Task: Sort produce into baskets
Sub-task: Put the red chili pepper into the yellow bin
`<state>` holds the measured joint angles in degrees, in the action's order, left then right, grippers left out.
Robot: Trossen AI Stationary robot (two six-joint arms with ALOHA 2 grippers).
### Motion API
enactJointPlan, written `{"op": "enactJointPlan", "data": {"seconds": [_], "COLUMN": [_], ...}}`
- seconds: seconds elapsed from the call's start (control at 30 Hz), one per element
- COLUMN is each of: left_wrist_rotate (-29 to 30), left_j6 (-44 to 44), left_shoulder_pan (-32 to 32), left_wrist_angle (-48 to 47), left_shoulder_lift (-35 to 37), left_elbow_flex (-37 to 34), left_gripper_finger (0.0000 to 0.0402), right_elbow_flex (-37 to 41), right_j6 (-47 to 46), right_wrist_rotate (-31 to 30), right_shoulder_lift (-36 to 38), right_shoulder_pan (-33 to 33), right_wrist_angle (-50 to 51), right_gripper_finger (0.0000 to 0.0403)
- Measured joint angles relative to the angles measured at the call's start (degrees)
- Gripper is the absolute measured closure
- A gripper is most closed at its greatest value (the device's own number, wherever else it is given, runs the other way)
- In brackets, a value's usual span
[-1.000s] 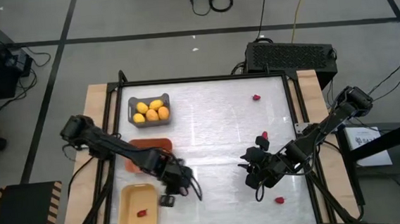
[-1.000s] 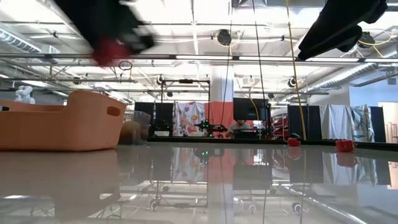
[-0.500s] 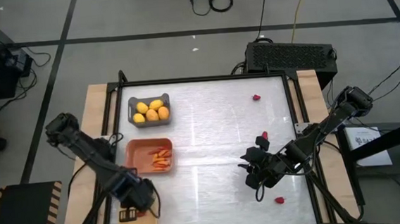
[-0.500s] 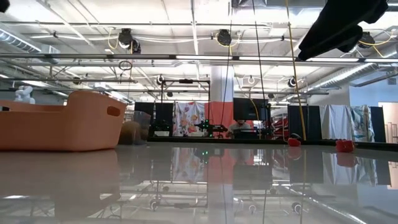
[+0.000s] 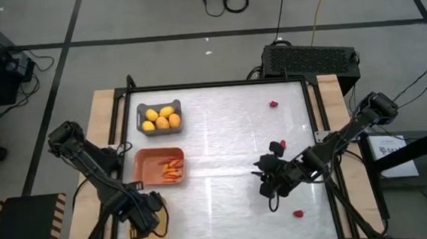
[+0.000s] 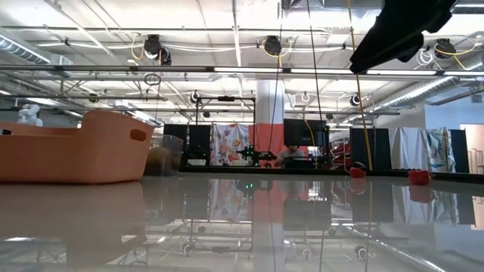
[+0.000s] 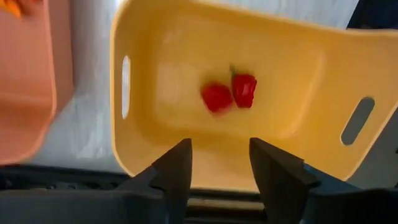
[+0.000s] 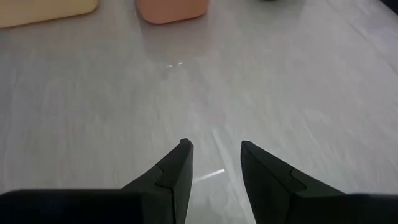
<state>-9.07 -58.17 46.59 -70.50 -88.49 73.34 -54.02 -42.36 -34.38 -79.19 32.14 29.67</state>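
Now left tool [image 7: 219, 163] released above yellow basket [image 7: 298, 68], two strawberries [image 7: 230, 94] inside; right tool [image 8: 214, 163] released.

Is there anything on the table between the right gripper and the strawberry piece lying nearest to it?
Nothing visible. In the high view the right gripper hangs over bare table, jaws apart and empty. The nearest strawberry piece lies on open table just beyond the gripper, with only bare surface between them. The right wrist view likewise shows bare table ahead.

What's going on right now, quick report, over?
Left gripper open above yellow basket, two strawberries inside. Right gripper open, empty, mid-table. Three strawberries left out. Nothing blocking.
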Motion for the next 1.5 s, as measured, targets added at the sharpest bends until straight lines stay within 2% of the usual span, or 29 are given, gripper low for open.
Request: {"op": "enactJointPlan", "data": {"seconds": [0.1,0.2,0.3,0.47,0.6,0.73,1.0,1.17,1.3,1.5], "left_wrist_rotate": [4.70,13.85,23.06,34.40,35.52,35.47,36.71,37.89,37.91,38.02], "left_j6": [0.21,5.90,16.96,37.44,46.84,50.10,48.79,48.13,48.24,48.17], "left_shoulder_pan": [-0.04,-0.32,-0.77,-2.44,-4.88,-7.34,-11.34,-12.38,-12.53,-12.55], "left_wrist_angle": [3.29,10.53,20.93,37.06,47.22,52.75,53.90,54.19,54.08,53.39], "left_shoulder_lift": [0.00,0.00,0.00,0.02,0.00,-0.42,-0.46,-0.46,-0.46,-0.46], "left_elbow_flex": [0.00,0.00,0.00,-0.74,-3.40,-6.12,-8.13,-8.13,-8.13,-8.13], "left_gripper_finger": [0.0218,0.0211,0.0209,0.0209,0.0210,0.0210,0.0210,0.0206,0.0188,0.0155], "right_elbow_flex": [0.00,0.00,0.00,0.00,0.00,0.00,0.00,0.00,0.00,0.00], "right_j6": [0.43,-1.71,-6.82,-17.33,-26.26,-30.21,-32.81,-27.11,-22.33,-18.06], "right_wrist_rotate": [0.89,6.27,14.91,22.24,30.39,36.01,35.90,35.94,35.88,35.94], "right_shoulder_lift": [0.01,0.01,-0.01,-0.23,-0.20,-0.20,-0.18,-0.52,-2.34,-6.49], "right_shoulder_pan": [-0.43,-0.59,-0.52,3.38,7.49,11.22,15.02,17.57,19.80,20.86], "right_wrist_angle": [0.37,0.69,0.87,4.84,8.39,11.46,15.76,15.45,15.29,14.88], "right_gripper_finger": [0.0277,0.0277,0.0277,0.0277,0.0277,0.0277,0.0277,0.0273,0.0249,0.0183]}}
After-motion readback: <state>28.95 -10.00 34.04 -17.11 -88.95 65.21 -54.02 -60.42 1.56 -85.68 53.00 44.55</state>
